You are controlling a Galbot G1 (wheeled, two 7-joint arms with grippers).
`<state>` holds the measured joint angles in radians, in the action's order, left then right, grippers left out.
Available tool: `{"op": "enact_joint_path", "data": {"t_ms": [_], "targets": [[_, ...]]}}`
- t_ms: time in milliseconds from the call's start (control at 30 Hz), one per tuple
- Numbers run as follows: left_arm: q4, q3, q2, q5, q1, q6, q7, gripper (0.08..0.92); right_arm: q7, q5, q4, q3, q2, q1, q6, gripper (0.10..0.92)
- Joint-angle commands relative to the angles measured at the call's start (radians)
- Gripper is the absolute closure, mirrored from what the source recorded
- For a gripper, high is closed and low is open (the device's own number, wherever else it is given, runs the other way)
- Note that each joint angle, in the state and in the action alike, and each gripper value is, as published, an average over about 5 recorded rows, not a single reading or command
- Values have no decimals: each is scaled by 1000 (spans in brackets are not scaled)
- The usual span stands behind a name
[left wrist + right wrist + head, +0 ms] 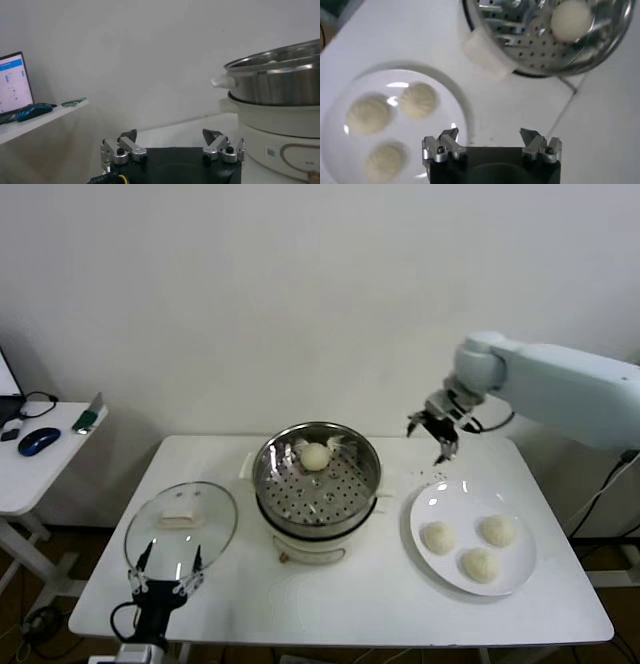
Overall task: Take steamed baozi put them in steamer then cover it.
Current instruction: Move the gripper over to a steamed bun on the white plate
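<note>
The steamer (270,479), a shiny steel pot on a white base, stands mid-table with one steamed baozi (316,456) on its perforated tray; the bun also shows in the right wrist view (571,19). Three more baozi (438,536) (498,530) (480,564) lie on a white plate (432,502) to the right. The glass cover (181,526) lies flat on the table left of the pot. My right gripper (432,430) is open and empty, in the air between pot and plate. My left gripper (168,568) is open and empty at the table's front left, by the cover.
A side table (20,474) at the far left carries a mouse (38,440) and a laptop (11,80). The pot (280,82) rises close to my left gripper in its wrist view. The wall stands right behind the table.
</note>
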<state>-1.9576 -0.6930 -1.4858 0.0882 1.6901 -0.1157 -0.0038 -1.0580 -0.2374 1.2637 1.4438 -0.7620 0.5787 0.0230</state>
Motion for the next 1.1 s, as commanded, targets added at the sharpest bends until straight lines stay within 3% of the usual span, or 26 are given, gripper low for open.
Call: {"op": "enact_joint_path", "data": {"t_ms": [33, 333, 1100], "targets": [[-1, -1, -3, 4, 3, 1, 0, 177, 30, -70, 82, -27, 173, -176, 204, 203], [4, -7, -4, 6, 13, -3, -1, 177, 31, 2, -8, -204, 133, -392, 210, 203], [15, -13, -5, 6, 18, -4, -4, 177, 51, -22, -107, -262, -8, -442, 205, 203]]}}
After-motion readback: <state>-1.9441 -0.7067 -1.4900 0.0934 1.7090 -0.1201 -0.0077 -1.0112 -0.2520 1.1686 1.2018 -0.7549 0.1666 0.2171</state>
